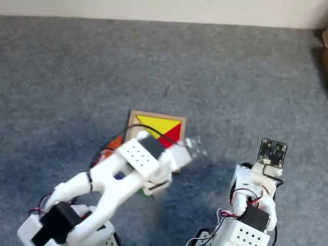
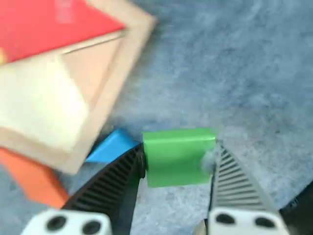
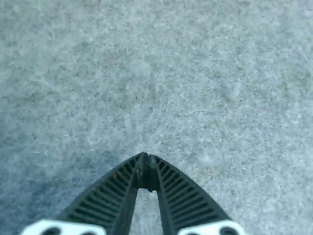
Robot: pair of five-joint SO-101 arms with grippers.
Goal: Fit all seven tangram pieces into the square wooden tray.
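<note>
The left tool (image 2: 178,149) is closed on a green piece (image 2: 178,156), which is pinched across two opposite edges between the ribbed fingers (image 2: 117,178). The piece is held square to the jaws, presumably so that it can be turned and lowered flat without slipping. Whether it is lifted clear of the grey surface (image 2: 234,63) or rests on it cannot be told.

Just beside the tool, a blue piece (image 2: 110,147) lies against the outer rim of the square wooden tray (image 2: 129,63), and an orange piece (image 2: 29,178) lies at the same rim farther along. Both are outside the tray and are judged to be waiting their turn.

Inside the tray a red piece (image 2: 58,24) and a yellow piece (image 1: 156,124) are already seated. A patch of bare wood is left beside them, towards the rim nearest the tool, and the green piece is probably meant for that gap.

The right tool (image 3: 145,169) is shut on nothing and is held over bare surface, well apart from the tray, likely so that the left arm's working space is kept free.
</note>
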